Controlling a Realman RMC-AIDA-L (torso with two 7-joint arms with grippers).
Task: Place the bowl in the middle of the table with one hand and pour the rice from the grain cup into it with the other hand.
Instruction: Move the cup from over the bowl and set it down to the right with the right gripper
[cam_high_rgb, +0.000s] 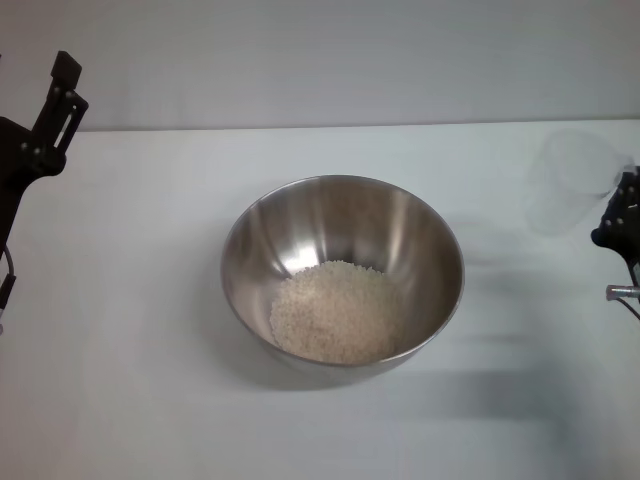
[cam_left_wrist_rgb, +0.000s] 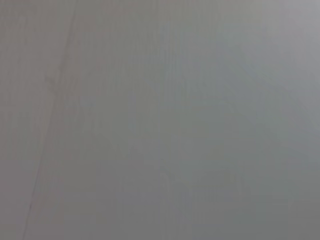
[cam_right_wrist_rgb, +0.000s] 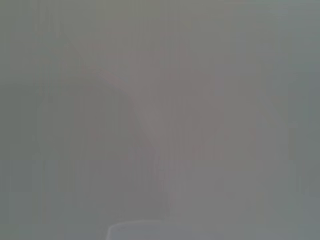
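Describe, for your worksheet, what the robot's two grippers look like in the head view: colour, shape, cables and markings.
The left gripper is matte black: flat angular plates with a slotted cut-out, small pale screw heads and a dark cable below. The right gripper is also black and blocky, mostly cut off at the frame edge, with a silver metal pin and thin wire beneath it. No markings or labels are visible on either.

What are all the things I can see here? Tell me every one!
bowl: one, shiny silver, middle of the table.
rice: one heap, off-white, inside the bowl.
grain cup: one, clear, looks empty, far right of the table by the right gripper.
table: one, white, under everything.
left gripper: one, black, raised at the left edge, away from the bowl.
right gripper: one, black, at the right edge next to the grain cup.
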